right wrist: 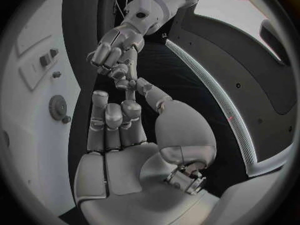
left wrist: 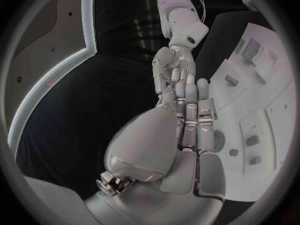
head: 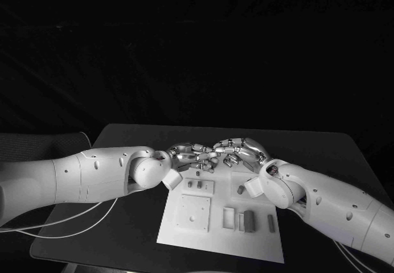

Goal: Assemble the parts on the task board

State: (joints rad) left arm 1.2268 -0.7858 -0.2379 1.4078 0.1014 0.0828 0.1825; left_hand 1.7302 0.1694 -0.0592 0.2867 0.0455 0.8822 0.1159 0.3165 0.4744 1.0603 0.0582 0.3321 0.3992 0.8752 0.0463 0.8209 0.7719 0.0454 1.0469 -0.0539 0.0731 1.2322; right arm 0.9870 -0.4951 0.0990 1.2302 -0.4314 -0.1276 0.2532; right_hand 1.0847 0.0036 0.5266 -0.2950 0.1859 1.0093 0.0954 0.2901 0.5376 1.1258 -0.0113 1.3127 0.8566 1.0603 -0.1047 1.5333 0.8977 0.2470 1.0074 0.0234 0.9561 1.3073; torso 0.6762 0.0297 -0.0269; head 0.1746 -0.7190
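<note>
The white task board [head: 256, 245] lies in the middle of the black table. Small grey parts stand on it: one [head: 195, 183] near the far left, one [head: 241, 189] near the far middle, and a taller one [head: 249, 220] beside a slim one [head: 270, 222]. My left hand [head: 191, 156] and right hand [head: 242, 151] meet fingertip to fingertip above the board's far edge. In the left wrist view my left hand [left wrist: 187, 120] reaches up to the right hand [left wrist: 172, 67]. The right wrist view has my right hand [right wrist: 119, 130] touching the curled left hand [right wrist: 115, 47]. Whether a part sits between them is hidden.
A raised square plate [head: 193, 212] with small holes sits on the board's left half. A round knurled piece [right wrist: 58, 106] stands on the board [right wrist: 25, 120]. White cables [head: 74, 224] trail over the table's left front. Bare black table [head: 131, 142] surrounds the board.
</note>
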